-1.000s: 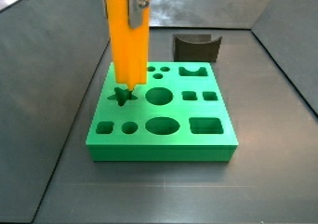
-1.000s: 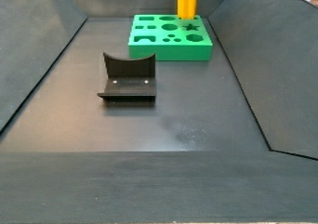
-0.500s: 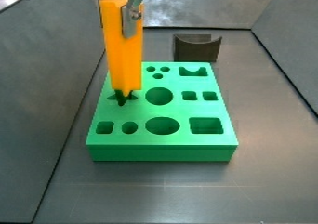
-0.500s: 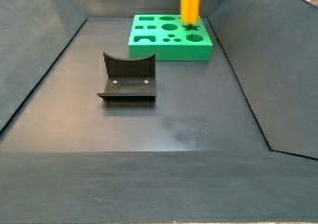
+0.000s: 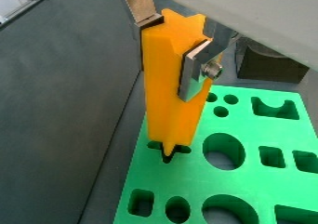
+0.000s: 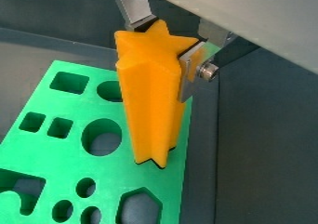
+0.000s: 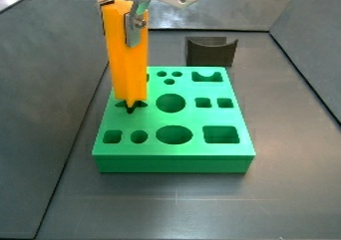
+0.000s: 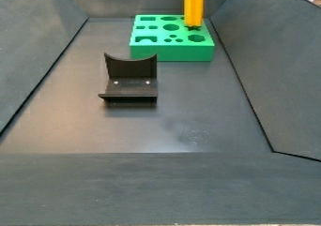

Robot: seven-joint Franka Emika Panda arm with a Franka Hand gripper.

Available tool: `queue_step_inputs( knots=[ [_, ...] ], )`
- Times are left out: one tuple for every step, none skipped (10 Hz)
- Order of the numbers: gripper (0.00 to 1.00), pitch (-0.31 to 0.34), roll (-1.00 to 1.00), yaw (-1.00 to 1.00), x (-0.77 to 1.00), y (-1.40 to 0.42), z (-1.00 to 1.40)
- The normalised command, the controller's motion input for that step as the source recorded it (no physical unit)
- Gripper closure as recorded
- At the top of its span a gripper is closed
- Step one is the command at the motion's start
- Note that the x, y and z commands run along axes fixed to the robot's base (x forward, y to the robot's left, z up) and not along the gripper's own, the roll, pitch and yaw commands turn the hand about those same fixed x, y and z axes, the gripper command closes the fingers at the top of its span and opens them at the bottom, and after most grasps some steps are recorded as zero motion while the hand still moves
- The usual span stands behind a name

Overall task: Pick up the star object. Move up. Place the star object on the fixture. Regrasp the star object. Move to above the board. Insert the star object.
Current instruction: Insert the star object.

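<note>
Your claw [image 5: 174, 44] is pinching the star object [image 5: 172, 88] near its upper end, one silver finger [image 5: 196, 68] flat against one flank and the other finger [image 5: 141, 6] on the far flank, as both wrist views show. From that grip the star object hangs straight down beneath the claw, its long axis upright, and this is the relation your next move turns on: the bar points directly from the claw toward the board [image 7: 200, 149] below. In a side view the lower tip sits at the star-shaped hole [image 7: 130, 107] midway along the board's edge, and in a wrist view it appears still just above the recess [image 5: 166, 152], though how high you cannot tell. Judge the step as insertion: what it calls for is a straight descent along the bar's own axis, with the star points matched to the hole. Any tilt would likely jam it against the rim. Well beyond the board from the claw stands the fixture [image 7: 210, 51], bare.
</note>
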Motion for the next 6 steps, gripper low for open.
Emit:
queue_step_inputs(
  knots=[
    [1.0, -0.044, -0.02, 0.0, 0.0, 0.0, -0.13],
    [1.0, -0.071, -0.05, 0.0, 0.0, 0.0, -0.17],
    [1.0, -0.099, -0.09, 0.0, 0.0, 0.0, -0.18],
    [1.0, -0.09, -0.08, 0.0, 0.0, 0.0, -0.16],
    [1.0, -0.089, -0.09, 0.0, 0.0, 0.0, -0.13],
    [1.0, -0.094, -0.1, 0.0, 0.0, 0.0, -0.15]
  ],
)
